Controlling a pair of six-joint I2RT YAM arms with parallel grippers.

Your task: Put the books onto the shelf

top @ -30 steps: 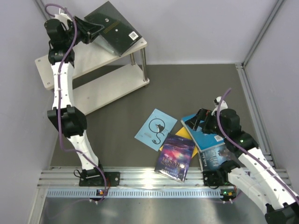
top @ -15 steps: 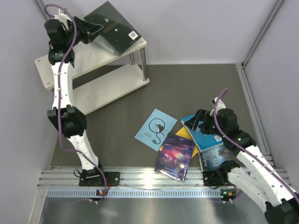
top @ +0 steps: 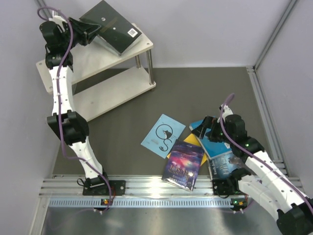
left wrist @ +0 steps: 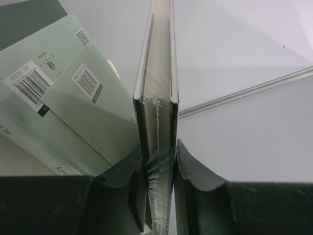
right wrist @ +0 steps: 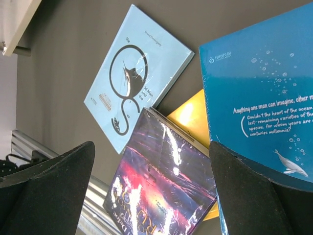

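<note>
Seen from above, the left gripper [top: 90, 30] reaches to the top board of the shelf [top: 142, 47] at the far left. Its jaws are nearly closed and clamp one edge of a dark green book [top: 110, 25], held tilted over that board and not yet let go. The left wrist view shows the book edge-on between the jaws, with pale grey-green covers [left wrist: 63, 103] bearing barcodes just beside it. Whether these are one book or two is unclear.

Five books lie on the tabletop [top: 205, 93] near the right arm: a light blue book [top: 164, 134], a purple galaxy book [top: 183, 164], a yellow book [top: 191, 140] mostly covered, a bright blue book [top: 215, 145] and a dark blue book [top: 225, 165]. The right gripper [top: 210, 128] hovers over this pile, jaws spread wide and holding nothing.

The task looks less than halfway done.
</note>
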